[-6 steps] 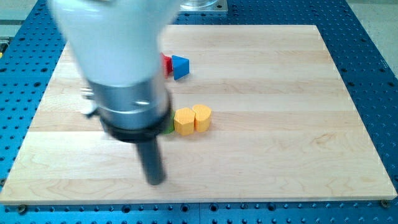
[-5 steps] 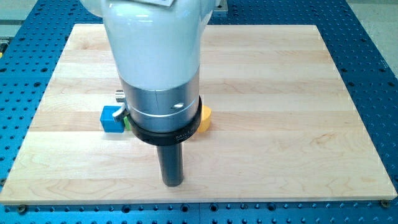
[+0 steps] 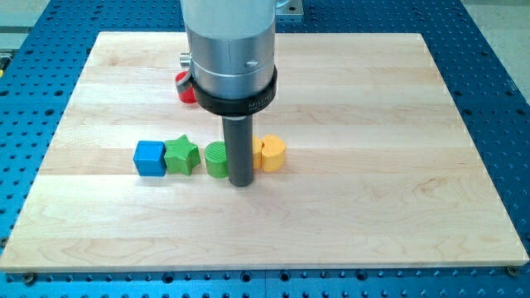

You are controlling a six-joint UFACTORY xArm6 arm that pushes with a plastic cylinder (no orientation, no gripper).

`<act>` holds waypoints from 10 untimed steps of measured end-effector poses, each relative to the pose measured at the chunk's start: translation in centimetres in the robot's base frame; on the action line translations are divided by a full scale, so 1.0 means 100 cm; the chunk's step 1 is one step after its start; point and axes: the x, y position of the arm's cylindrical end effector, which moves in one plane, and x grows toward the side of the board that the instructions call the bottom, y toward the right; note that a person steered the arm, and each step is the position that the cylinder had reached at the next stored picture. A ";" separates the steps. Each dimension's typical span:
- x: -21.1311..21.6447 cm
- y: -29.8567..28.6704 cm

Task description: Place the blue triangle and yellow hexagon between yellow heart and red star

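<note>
My tip (image 3: 241,182) rests on the board just below the middle of a row of blocks. The yellow heart (image 3: 272,153) pokes out to the right of the rod. The yellow hexagon is hidden behind the rod. Only a sliver of a red block (image 3: 185,88), probably a round one, shows at the left of the arm's body near the view's top. The blue triangle is hidden behind the arm.
Left of the rod stand a green round block (image 3: 216,160), a green star (image 3: 182,156) and a blue cube (image 3: 150,157), in a row. The wooden board (image 3: 397,165) lies on a blue perforated table.
The arm has swung right and toward the view's top. It uncovers the blue cube, green star and green round block, and now hides the blue triangle and the yellow hexagon.
</note>
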 end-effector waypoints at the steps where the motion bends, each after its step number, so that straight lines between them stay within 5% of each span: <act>1: -0.001 0.001; 3: -0.058 0.015; 6: -0.062 0.051; 8: -0.158 0.121; 9: -0.233 0.106; 10: -0.260 0.043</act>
